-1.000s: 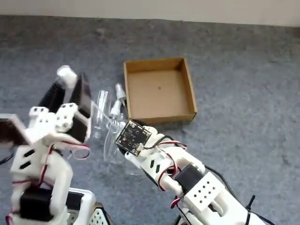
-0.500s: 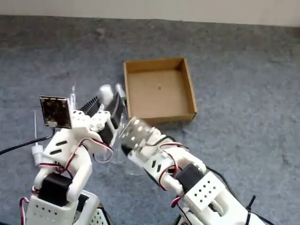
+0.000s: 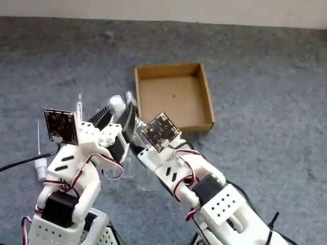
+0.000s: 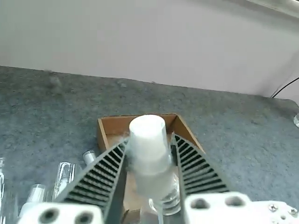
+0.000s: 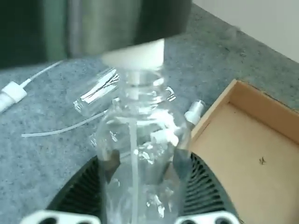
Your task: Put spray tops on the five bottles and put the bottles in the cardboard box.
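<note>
Right tool rolled, its bottle beneath spray top, in left tool

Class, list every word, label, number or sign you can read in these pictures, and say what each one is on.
None can be read. The cardboard box carries just a small dark mark, too small to make out; the clear bottle and its white spray top bear no print.

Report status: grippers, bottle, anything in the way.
Right gripper shut on clear bottle. Left gripper shut on spray top at its neck. Lying nearby: loose bottle, loose spray top; cardboard box just beyond.
</note>
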Controlling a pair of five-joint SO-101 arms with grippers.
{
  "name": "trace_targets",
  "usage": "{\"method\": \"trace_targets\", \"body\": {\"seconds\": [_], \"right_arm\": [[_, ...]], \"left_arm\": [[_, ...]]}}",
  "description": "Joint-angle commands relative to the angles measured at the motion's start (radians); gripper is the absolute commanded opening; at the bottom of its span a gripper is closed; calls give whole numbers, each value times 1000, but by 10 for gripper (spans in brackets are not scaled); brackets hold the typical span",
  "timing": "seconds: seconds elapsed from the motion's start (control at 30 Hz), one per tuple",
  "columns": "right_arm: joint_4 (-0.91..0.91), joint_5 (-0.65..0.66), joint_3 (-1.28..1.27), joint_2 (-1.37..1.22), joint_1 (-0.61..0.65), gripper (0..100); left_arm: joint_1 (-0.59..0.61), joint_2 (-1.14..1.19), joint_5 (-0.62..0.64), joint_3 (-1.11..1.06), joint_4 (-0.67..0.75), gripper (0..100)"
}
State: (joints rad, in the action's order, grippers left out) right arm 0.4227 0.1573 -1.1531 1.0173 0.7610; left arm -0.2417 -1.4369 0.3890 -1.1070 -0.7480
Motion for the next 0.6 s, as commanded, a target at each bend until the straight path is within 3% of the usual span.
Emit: {"method": "trace_targets", "body": {"seconds": [0.0,0.37,0.57], "right_arm": [[-35,-15,134,-59,-27,3],[-35,-18,229,-125,-35,3],[-35,-109,262,-128,-84,3]], "left_arm": [[-47,13,-12,-10,-11,4],[-101,13,-81,-58,-9,4],[-101,13,-83,-51,-14,9]]}}
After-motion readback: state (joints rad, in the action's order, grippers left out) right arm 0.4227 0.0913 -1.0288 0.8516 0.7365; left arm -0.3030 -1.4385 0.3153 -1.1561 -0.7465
